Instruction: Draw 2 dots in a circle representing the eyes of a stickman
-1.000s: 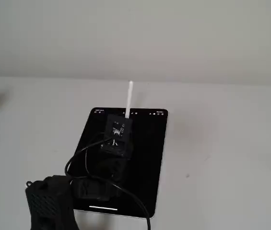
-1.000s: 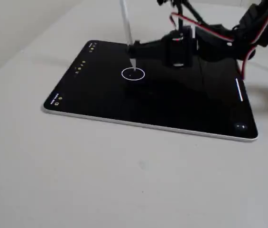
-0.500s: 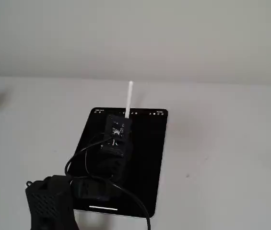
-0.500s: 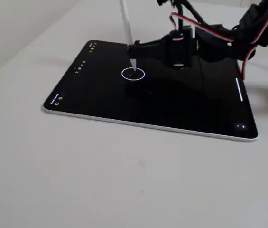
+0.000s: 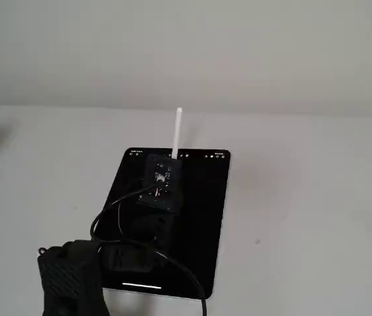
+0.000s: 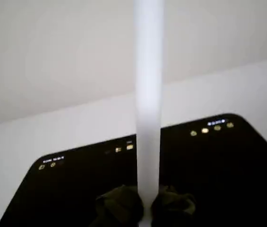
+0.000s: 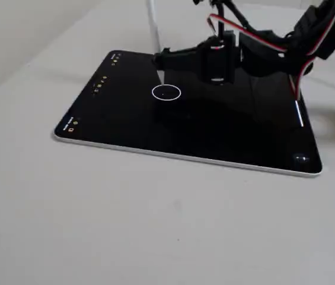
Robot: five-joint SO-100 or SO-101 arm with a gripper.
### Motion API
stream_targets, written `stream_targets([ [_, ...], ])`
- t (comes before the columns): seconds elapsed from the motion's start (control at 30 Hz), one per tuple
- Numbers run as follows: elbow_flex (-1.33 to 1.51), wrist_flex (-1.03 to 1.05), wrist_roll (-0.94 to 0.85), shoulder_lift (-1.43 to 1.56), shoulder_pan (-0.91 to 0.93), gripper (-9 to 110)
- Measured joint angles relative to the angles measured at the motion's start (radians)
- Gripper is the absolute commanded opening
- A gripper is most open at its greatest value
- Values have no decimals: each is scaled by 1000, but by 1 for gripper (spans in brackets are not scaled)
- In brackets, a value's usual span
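Stylus: the white stylus (image 7: 152,24) stands near upright, clamped in the gripper (image 7: 162,59); its tip hangs just above the screen, apart from the glass.
Circle: the circle (image 7: 166,92) sits on the far middle of the tablet (image 7: 185,139), right under the tip.
Dots: 1 faint speck seems to lie inside the ring; a 2nd I cannot make out.
Next move: I judge it best to shift slightly sideways within the ring, then tap straight down, briefly.

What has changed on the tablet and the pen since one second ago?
The gripper lifted the stylus: its tip, which touched inside the circle, now hangs above it and slightly left in this fixed view. The grip, tablet and circle are unchanged.
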Motion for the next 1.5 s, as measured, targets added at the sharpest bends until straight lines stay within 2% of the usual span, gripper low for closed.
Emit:
stream_targets([
  [1.5,3,-17,-46,-31,2,0],
])
